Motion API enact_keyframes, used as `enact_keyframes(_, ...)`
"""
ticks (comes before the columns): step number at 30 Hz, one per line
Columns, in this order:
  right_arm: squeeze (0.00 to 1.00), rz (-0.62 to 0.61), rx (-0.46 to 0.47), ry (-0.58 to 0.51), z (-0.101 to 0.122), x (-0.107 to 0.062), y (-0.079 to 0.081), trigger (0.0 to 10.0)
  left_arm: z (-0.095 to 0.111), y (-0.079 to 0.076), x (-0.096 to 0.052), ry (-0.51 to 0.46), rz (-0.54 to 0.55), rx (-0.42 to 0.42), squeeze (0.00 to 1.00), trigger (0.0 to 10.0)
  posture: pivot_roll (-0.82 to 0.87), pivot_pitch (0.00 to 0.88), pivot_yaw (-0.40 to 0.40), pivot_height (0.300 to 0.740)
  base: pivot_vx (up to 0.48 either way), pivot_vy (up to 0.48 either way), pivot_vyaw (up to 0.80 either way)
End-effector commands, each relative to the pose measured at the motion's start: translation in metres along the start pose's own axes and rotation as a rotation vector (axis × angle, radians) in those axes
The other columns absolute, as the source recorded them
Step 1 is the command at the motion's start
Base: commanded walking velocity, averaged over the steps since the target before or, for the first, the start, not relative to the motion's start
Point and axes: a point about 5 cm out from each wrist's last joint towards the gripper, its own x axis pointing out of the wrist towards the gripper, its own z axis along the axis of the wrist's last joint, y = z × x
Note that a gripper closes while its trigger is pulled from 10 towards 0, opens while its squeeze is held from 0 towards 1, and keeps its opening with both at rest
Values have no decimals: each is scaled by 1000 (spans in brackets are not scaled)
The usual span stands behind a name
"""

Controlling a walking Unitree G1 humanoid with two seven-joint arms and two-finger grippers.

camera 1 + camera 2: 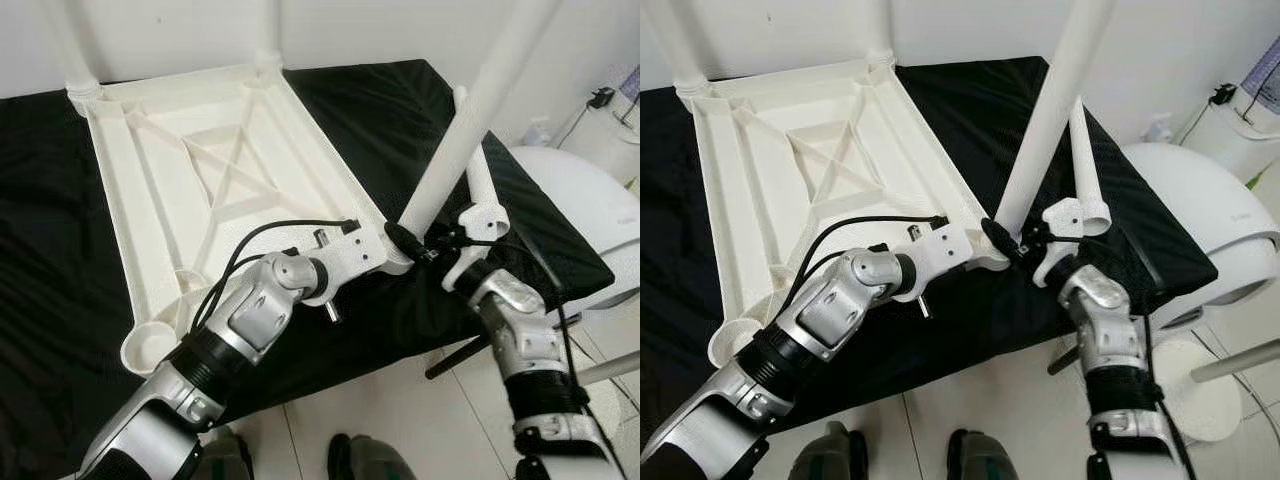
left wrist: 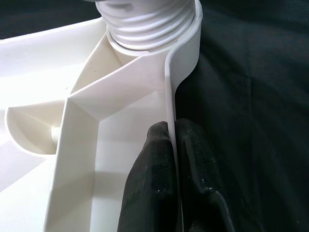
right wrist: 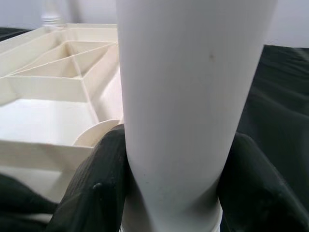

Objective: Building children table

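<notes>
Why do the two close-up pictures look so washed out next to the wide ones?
Left wrist view: the black fingers pinching the tabletop rim are fairly clear, though near the lens. Right wrist view: the white leg is bright, nearly featureless. Head views: sharp and evenly lit, with the black cloth dark.

A black cloth [image 1: 420, 120] covers the desk. The white tabletop [image 1: 200, 170] lies inverted on it toward 10 o'clock. A loose white leg [image 1: 478, 180] lies at 3 o'clock.

The upturned table top [image 1: 200, 170] and its leg [image 1: 470, 120] look like smooth, matt white plastic. Matt black cloth [image 1: 400, 110] covers the worktop. The arms are glossy silver metal.
</notes>
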Motion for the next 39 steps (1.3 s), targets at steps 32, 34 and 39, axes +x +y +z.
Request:
enact_keyframes(32, 1000, -583, 177, -61, 5, 10, 43, 10000, -8, -10, 3, 41, -10, -7, 0, 10000, -26, 76, -64, 740, 0, 0, 0)
enact_keyframes(34, 1000, -586, 174, -59, 5, 10, 44, 10000, -8, -10, 3, 41, -10, -6, 0, 10000, -26, 76, -64, 740, 0, 0, 0)
enact_keyframes(39, 1000, -498, 160, -40, 2, 7, 46, 10000, -7, -12, 4, 38, -10, -5, 0, 10000, -22, 68, -75, 740, 0, 0, 0)
